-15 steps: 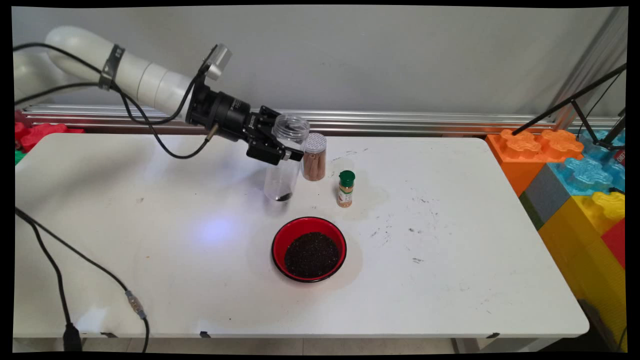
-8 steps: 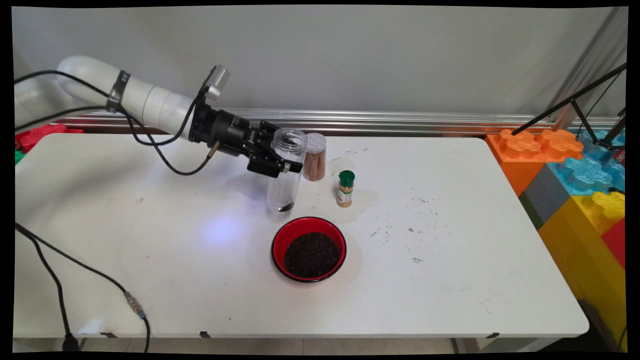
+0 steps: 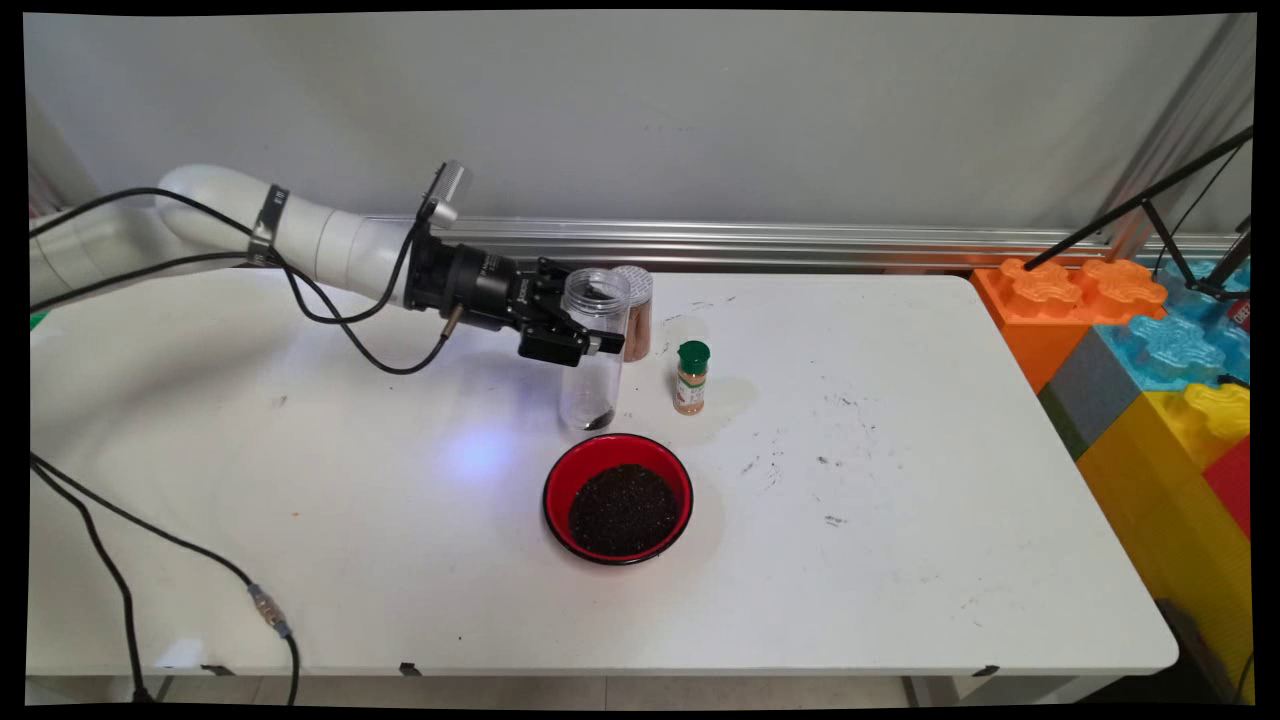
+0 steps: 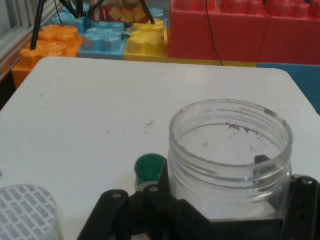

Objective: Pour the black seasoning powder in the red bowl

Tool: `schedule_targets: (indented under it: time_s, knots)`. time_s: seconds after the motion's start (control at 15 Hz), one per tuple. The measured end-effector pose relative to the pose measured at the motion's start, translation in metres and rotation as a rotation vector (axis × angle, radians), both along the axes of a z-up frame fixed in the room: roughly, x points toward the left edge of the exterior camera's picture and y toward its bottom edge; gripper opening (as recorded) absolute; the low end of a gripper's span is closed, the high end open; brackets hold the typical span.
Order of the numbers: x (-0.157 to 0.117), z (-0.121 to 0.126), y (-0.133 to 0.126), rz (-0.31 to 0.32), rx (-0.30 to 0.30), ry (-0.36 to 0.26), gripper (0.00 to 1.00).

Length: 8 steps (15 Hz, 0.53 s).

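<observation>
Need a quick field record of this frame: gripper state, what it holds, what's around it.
gripper: gripper shut on clear jar
held: clear jar, lid off, upright, nearly empty, a few dark grains at its bottom
bowl: red bowl of dark grains, just in front of the jar
behind jar: spice jar with white perforated lid, brown contents
right of jar: small bottle with green cap
surface: white table
jar on table or lifted: cannot tell

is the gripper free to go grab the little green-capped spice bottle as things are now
Probably not yet: the gripper is shut on the clear jar, so its fingers are occupied. The green-capped bottle itself stands apart on the table, nothing crowding it.
</observation>
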<state>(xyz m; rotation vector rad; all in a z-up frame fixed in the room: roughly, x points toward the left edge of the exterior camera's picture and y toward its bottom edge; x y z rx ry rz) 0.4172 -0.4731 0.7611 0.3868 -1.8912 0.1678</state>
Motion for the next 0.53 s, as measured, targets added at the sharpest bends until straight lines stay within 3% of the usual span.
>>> schedule_targets:
  time_s: [0.53]
  knots:
    - [-0.009, -0.014, -0.005, 0.003, -0.047, 0.036, 0.00]
